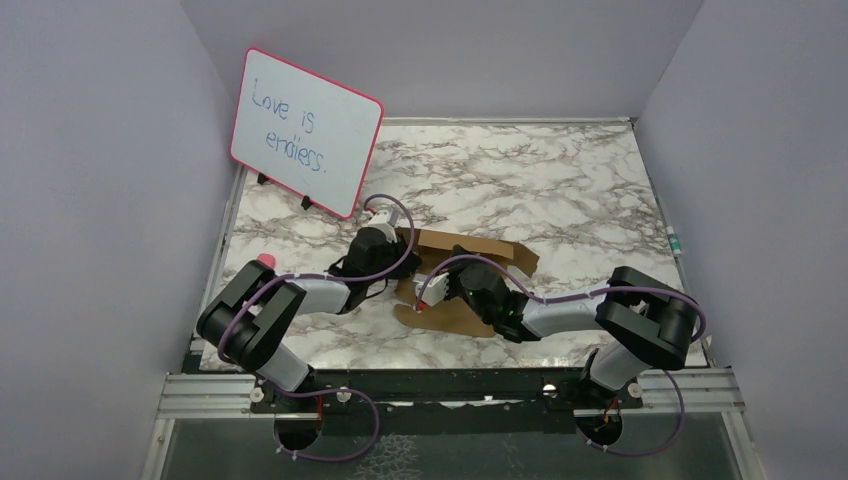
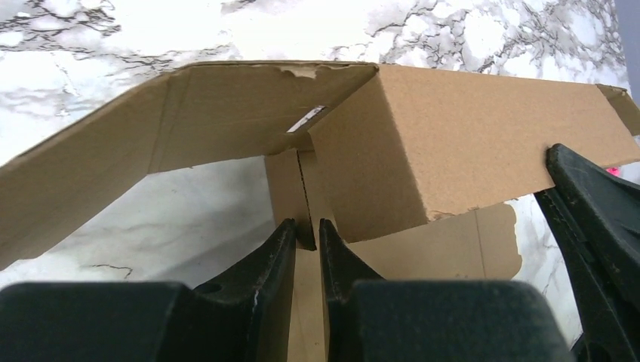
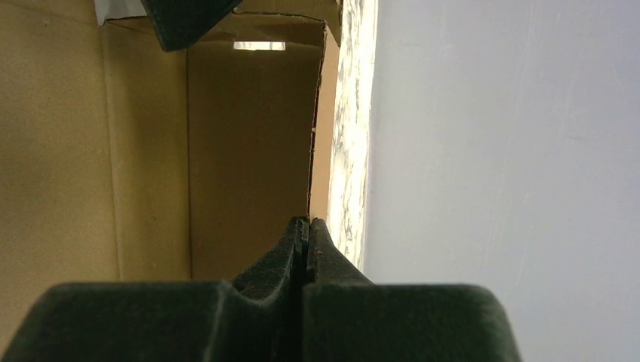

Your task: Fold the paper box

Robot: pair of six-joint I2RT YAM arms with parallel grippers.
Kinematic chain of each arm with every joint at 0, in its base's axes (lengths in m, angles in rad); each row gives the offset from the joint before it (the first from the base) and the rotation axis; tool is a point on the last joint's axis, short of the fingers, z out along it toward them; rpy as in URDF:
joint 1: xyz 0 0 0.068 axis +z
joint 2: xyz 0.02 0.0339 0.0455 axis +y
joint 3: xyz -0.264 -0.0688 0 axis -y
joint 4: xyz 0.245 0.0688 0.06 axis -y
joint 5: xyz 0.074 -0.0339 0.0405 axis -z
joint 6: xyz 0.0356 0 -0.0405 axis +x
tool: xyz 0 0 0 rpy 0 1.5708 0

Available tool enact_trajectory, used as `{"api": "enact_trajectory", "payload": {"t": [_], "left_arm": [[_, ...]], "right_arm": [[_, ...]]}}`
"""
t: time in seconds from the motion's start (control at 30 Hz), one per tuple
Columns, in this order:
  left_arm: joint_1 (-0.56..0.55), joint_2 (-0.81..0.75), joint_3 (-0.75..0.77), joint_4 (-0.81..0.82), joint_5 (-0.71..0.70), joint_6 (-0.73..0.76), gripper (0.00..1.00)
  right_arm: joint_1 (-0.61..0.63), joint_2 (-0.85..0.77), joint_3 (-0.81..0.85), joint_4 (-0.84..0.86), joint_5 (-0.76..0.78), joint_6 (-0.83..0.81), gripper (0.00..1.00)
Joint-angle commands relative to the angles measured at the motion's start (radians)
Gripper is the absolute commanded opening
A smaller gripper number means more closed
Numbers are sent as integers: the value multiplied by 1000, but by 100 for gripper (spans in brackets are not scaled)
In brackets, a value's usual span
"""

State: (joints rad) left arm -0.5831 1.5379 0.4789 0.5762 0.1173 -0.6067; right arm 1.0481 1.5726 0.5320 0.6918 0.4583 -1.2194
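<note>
The paper box (image 1: 478, 252) is brown corrugated cardboard, partly folded, lying mid-table with flaps raised. My left gripper (image 1: 403, 268) reaches in from the left. In the left wrist view the left gripper (image 2: 307, 230) is slightly open at a thin upright flap of the box (image 2: 453, 136), seen edge-on. My right gripper (image 1: 432, 297) reaches in from the right. In the right wrist view the right gripper (image 3: 308, 223) is shut on the edge of an upright wall of the box (image 3: 249, 151). A finger of the right gripper (image 2: 596, 219) shows at the right of the left wrist view.
A pink-framed whiteboard (image 1: 305, 130) with handwriting stands at the back left on the marble table (image 1: 560, 180). Grey walls close in the table on the left, back and right. A black metal rail (image 1: 450, 385) runs along the near edge.
</note>
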Motion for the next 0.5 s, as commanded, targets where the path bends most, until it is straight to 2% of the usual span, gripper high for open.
{"api": "enact_trajectory", "payload": {"t": [0.0,0.47], "left_arm": [[-17,13,12,73,38,-11,19],[-21,-39,-32,86,13,14,23]], "right_arm": [[10,17,7,-59,-26,34,1],[10,18,8,-64,-29,35,1]]}}
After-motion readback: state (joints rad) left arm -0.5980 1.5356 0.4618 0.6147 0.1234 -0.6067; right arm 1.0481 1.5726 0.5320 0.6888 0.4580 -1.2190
